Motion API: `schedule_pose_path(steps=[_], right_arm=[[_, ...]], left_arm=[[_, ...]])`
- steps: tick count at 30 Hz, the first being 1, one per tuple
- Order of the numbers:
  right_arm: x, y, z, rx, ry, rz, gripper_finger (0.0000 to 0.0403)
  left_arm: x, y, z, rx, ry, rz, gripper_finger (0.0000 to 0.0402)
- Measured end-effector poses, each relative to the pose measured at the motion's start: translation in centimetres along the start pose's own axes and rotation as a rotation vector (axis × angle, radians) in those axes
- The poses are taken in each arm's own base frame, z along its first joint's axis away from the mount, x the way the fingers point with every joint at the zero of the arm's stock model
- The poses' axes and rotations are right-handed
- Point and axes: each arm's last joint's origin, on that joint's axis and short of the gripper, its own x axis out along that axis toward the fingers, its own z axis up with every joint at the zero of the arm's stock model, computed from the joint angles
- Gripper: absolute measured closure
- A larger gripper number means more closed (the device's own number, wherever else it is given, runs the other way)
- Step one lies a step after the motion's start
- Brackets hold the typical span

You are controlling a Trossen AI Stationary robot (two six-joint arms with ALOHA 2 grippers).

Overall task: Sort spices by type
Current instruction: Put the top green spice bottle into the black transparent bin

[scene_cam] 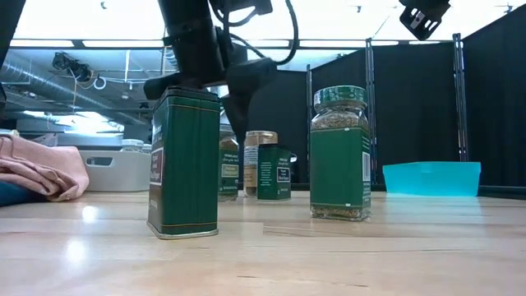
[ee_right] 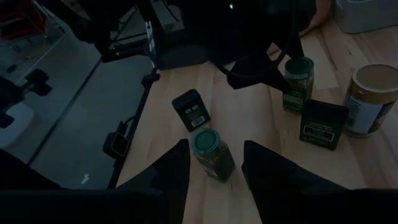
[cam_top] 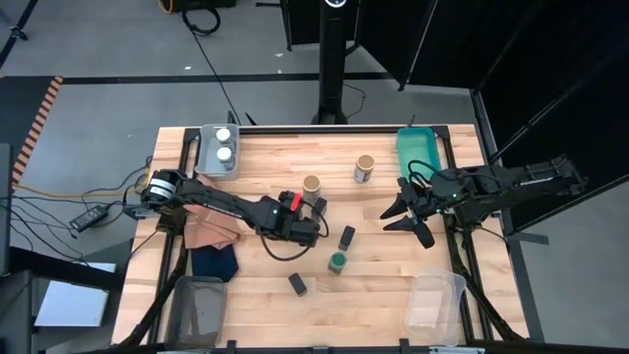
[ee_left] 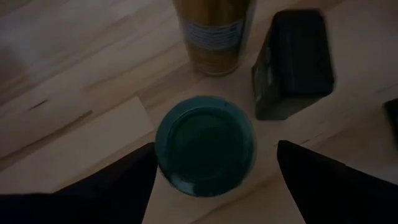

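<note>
Overhead, the left gripper [cam_top: 316, 229] reaches to the middle of the wooden table [cam_top: 393, 295], fingers spread, just beside a tan-lidded jar [cam_top: 312, 186] and a black tin [cam_top: 347, 237]. A green-lidded jar [cam_top: 337, 262] and another tin [cam_top: 298, 284] stand nearer the table's front edge, a second tan-lidded jar [cam_top: 365, 166] stands farther back, and two white-lidded jars [cam_top: 223, 144] sit in a grey tray [cam_top: 204, 157]. The right gripper [cam_top: 411, 218] hovers near the teal bin [cam_top: 421, 152], partly open and empty.

At table height, a green tin [scene_cam: 184, 163] and a green-lidded jar [scene_cam: 339, 153] stand upright in front.

The left wrist view looks down on a green lid [ee_left: 205, 145] lying between the open fingers [ee_left: 106, 186], untouched.

The right wrist view shows a green-lidded jar [ee_right: 212, 153] beyond its own fingers [ee_right: 163, 174].
</note>
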Motion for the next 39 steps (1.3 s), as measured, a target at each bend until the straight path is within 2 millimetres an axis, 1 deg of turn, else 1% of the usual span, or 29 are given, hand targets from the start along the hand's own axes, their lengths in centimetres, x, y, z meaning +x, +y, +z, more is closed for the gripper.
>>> schedule_pose_path(steps=[3, 6, 15, 17, 25, 29, 31, 36, 39], right_arm=[[0.0, 0.0, 0.0, 0.000, 0.000, 0.000, 0.0243], [0.0, 0.0, 0.0, 0.002, 0.000, 0.000, 0.0243], [0.0, 0.0, 0.0, 0.003, 0.000, 0.000, 0.0243], [0.0, 0.0, 0.0, 0.003, 0.000, 0.000, 0.0243], [0.0, 0.0, 0.0, 0.007, 0.000, 0.000, 0.0243], [0.0, 0.0, -0.1, 0.020, 0.008, -0.003, 0.0243], [0.0, 0.0, -0.1, 0.021, 0.011, -0.004, 0.0243], [0.0, 0.0, -0.1, 0.020, 0.011, -0.004, 0.0243], [0.0, 0.0, -0.1, 0.020, 0.012, -0.004, 0.0243]], left_arm=[[0.3, 0.1, -0.2, 0.004, 0.000, 0.006, 0.0079], [0.4, 0.1, -0.3, 0.002, 0.004, 0.000, 0.0100], [0.9, -0.5, -0.4, 0.008, -0.005, -0.028, 0.0210], [0.9, -0.5, -0.4, 0.008, -0.005, -0.028, 0.0228], [0.4, -0.8, -0.3, 0.009, 0.022, -0.054, 0.0228], [-0.9, -1.2, -0.1, 0.019, 0.023, -0.072, 0.0228], [-1.8, -1.4, 0.2, 0.028, 0.023, -0.074, 0.0228], [-5.0, -1.8, 0.5, 0.076, 0.029, -0.074, 0.0228], [-7.6, -2.0, 0.5, 0.106, 0.030, -0.084, 0.0228]])
